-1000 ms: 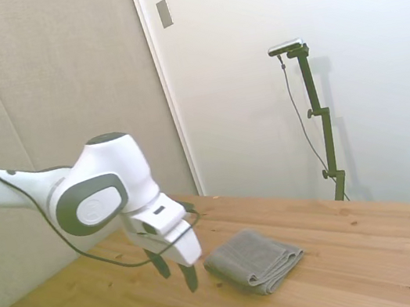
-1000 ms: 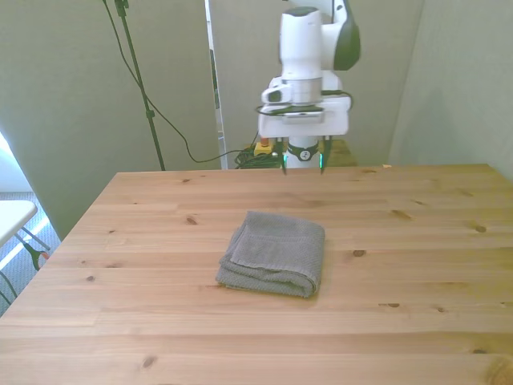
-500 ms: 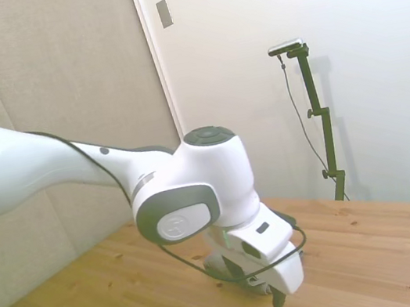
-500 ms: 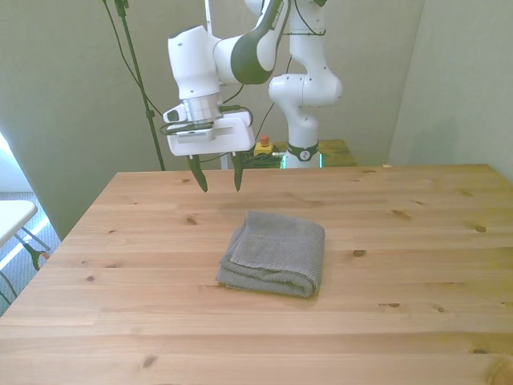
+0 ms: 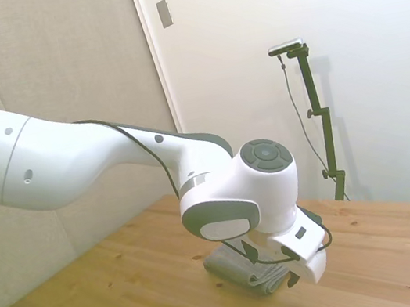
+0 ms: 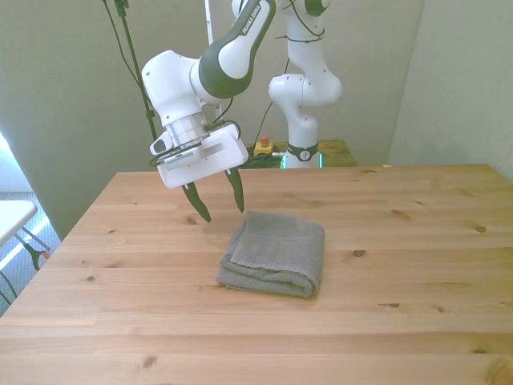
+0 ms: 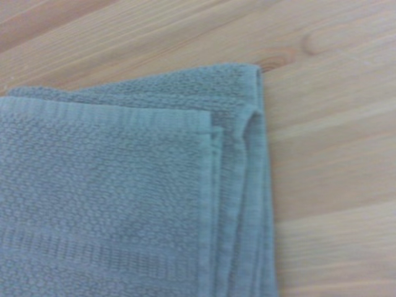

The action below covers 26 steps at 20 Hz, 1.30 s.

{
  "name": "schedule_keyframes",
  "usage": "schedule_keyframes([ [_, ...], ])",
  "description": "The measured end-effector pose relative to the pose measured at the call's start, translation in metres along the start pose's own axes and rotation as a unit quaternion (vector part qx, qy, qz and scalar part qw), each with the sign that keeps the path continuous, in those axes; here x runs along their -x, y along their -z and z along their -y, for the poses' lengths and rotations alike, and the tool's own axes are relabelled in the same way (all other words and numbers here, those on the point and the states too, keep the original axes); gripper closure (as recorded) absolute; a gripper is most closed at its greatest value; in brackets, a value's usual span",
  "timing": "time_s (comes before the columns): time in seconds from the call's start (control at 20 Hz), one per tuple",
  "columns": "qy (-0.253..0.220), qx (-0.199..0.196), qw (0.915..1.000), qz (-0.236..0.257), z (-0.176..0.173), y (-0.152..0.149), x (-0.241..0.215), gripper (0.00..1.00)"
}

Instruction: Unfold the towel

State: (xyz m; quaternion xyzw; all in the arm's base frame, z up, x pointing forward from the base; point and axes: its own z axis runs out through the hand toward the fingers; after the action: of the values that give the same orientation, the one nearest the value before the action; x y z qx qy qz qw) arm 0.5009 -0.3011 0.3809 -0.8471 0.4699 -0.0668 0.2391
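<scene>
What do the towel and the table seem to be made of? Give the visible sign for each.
Towel: probably grey terry cloth, matte; looped nubbly weave and hemmed, layered edges show. Table: likely pine planks, smooth finish; grain lines and dark knots show.

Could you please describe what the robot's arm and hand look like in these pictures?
The arm is glossy white with rounded segments and dark grey joint bands and caps. A thin black cable runs along it to the wrist. The hand is a boxy white block with two slim, dark, pointed fingers.
</scene>
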Motion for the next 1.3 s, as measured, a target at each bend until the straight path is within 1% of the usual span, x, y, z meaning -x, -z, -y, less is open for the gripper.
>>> schedule_keyframes([
  [0.15, 0.019, -0.019, 0.9980, 0.057, 0.012, -0.016, 0.013, 0.00],
  [0.25, 0.024, -0.021, 0.9964, 0.079, 0.014, -0.016, 0.017, 0.00],
  [0.45, 0.021, -0.023, 0.9948, 0.097, 0.008, -0.012, 0.019, 0.00],
  [0.75, 0.013, -0.021, 0.9945, 0.102, -0.008, -0.017, 0.017, 0.00],
  [0.8, 0.015, -0.020, 0.9941, 0.106, -0.007, -0.021, 0.017, 1.00],
  [1.05, 0.019, -0.020, 0.9926, 0.118, -0.003, -0.042, 0.014, 1.00],
  [1.3, 0.025, -0.021, 0.9924, 0.119, 0.001, -0.041, 0.014, 1.00],
])
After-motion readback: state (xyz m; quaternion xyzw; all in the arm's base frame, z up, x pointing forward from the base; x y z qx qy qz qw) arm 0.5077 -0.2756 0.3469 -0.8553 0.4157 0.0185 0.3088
